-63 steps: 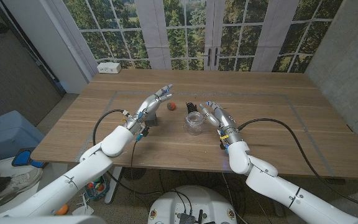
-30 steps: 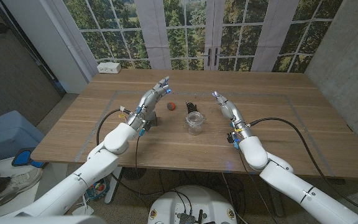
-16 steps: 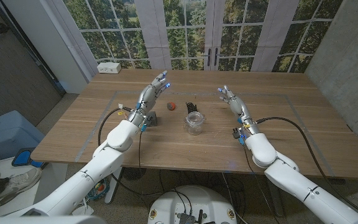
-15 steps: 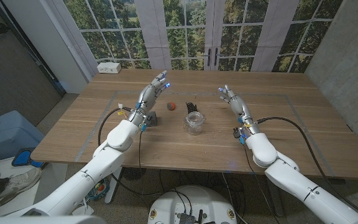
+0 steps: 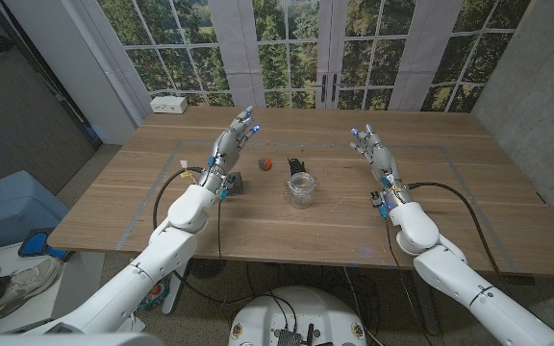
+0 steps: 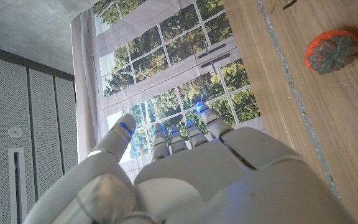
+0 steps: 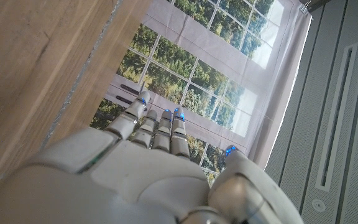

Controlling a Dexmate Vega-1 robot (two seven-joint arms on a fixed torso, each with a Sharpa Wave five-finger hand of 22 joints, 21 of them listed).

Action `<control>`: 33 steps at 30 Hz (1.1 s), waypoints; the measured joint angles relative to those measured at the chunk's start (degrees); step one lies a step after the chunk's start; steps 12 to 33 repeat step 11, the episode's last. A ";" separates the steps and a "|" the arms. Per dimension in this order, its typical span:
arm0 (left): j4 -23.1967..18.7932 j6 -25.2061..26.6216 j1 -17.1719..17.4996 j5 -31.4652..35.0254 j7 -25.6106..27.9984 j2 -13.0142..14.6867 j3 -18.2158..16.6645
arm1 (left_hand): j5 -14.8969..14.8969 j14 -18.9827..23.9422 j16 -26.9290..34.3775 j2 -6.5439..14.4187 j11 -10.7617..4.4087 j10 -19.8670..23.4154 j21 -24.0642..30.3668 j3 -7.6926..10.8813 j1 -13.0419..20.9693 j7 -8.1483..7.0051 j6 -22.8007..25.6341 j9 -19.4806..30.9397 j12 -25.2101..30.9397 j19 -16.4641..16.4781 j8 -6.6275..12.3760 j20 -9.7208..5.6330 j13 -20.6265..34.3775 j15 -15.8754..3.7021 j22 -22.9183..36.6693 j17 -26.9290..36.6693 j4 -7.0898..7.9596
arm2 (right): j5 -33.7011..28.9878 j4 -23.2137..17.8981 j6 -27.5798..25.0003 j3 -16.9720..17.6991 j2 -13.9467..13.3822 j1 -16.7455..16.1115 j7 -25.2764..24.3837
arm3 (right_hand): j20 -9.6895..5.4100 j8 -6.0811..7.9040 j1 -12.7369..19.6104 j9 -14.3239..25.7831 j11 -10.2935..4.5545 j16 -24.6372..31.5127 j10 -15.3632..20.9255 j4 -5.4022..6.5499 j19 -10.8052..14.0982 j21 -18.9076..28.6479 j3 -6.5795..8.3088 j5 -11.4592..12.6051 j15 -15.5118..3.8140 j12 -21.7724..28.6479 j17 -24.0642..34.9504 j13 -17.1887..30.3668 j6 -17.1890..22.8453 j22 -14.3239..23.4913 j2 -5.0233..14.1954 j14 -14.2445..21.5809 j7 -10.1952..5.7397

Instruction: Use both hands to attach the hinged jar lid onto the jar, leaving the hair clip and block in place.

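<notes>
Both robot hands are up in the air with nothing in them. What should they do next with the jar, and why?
Probably bring both hands back down toward the jar. The left hand and right hand hang open, well apart from it on either side, so neither can steady the jar or press its lid from there. The hair clip and block sit close by, so go gently.

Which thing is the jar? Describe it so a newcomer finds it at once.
Start at the wooden table and look to its middle, between the two raised hands. The jar stands there, nearest the robot. It is clear glass, unlike the black hair clip behind it and the small round reddish object to its left.
</notes>
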 measured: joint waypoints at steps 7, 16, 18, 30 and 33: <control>-0.39 -0.33 1.40 -1.18 1.42 -1.19 -0.71 | 0.00 0.00 0.00 0.31 0.00 0.00 0.00 0.44 0.76 0.00 0.00 0.00 0.00 0.00 -0.23 0.00 0.00 0.00 0.00 0.00 0.19 | 7.35 4.65 5.08 1.24 2.21 0.98 5.14 | 0.00 0.00 0.00 0.00 0.10 0.00 0.52 0.01 0.00 0.00 0.44 0.00 0.10 0.00 0.00 0.00 0.20 0.00 0.00 0.51 0.21; -0.91 -0.33 2.62 -1.76 2.76 -1.95 -1.39 | 0.00 -0.01 0.00 0.31 0.00 -0.01 0.00 0.59 0.76 0.00 0.00 0.01 0.00 0.00 -0.23 0.00 0.00 0.00 -0.01 0.01 0.34 | 11.27 6.76 7.63 1.69 3.27 1.45 8.24 | 0.00 0.00 0.00 0.00 0.10 0.00 0.52 -0.25 -0.01 0.00 0.84 0.00 0.10 0.00 0.00 0.00 0.41 0.01 0.00 0.51 0.41; -0.91 -0.33 2.62 -1.76 2.76 -1.95 -1.39 | 0.00 -0.01 0.00 0.31 0.00 -0.01 0.00 0.59 0.76 0.00 0.00 0.01 0.00 0.00 -0.23 0.00 0.00 0.00 -0.01 0.01 0.34 | 11.27 6.76 7.63 1.69 3.27 1.45 8.24 | 0.00 0.00 0.00 0.00 0.10 0.00 0.52 -0.25 -0.01 0.00 0.84 0.00 0.10 0.00 0.00 0.00 0.41 0.01 0.00 0.51 0.41; -0.91 -0.33 2.62 -1.76 2.76 -1.95 -1.39 | 0.00 -0.01 0.00 0.31 0.00 -0.01 0.00 0.59 0.76 0.00 0.00 0.01 0.00 0.00 -0.23 0.00 0.00 0.00 -0.01 0.01 0.34 | 11.27 6.76 7.63 1.69 3.27 1.45 8.24 | 0.00 0.00 0.00 0.00 0.10 0.00 0.52 -0.25 -0.01 0.00 0.84 0.00 0.10 0.00 0.00 0.00 0.41 0.01 0.00 0.51 0.41; -0.91 -0.33 2.62 -1.76 2.76 -1.95 -1.39 | 0.00 -0.01 0.00 0.31 0.00 -0.01 0.00 0.59 0.76 0.00 0.00 0.01 0.00 0.00 -0.23 0.00 0.00 0.00 -0.01 0.01 0.34 | 11.27 6.76 7.63 1.69 3.27 1.45 8.24 | 0.00 0.00 0.00 0.00 0.10 0.00 0.52 -0.25 -0.01 0.00 0.84 0.00 0.10 0.00 0.00 0.00 0.41 0.01 0.00 0.51 0.41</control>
